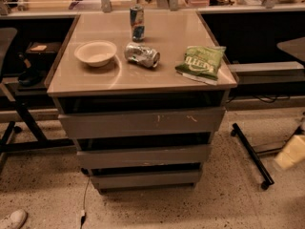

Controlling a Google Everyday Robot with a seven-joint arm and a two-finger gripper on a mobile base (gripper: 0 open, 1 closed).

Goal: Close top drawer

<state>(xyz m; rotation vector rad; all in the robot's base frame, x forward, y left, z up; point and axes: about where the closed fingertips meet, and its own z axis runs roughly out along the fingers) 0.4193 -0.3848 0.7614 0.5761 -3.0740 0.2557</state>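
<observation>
The top drawer (142, 123) is the widest grey front panel, just under the tan countertop (167, 75), with small white scuffs right of centre. A dark gap shows above its front edge. My gripper (291, 152) shows only as a cream-coloured tip at the far right edge, low over the floor and well clear of the drawer. It touches nothing that I can see.
Two narrower grey drawer fronts (143, 156) sit below. On the counter lie a white bowl (95, 53), a crushed can (142, 55), an upright can (137, 23) and a green chip bag (201, 62). A wheeled black stand leg (251, 155) is on the right floor, and a wheeled table is at left.
</observation>
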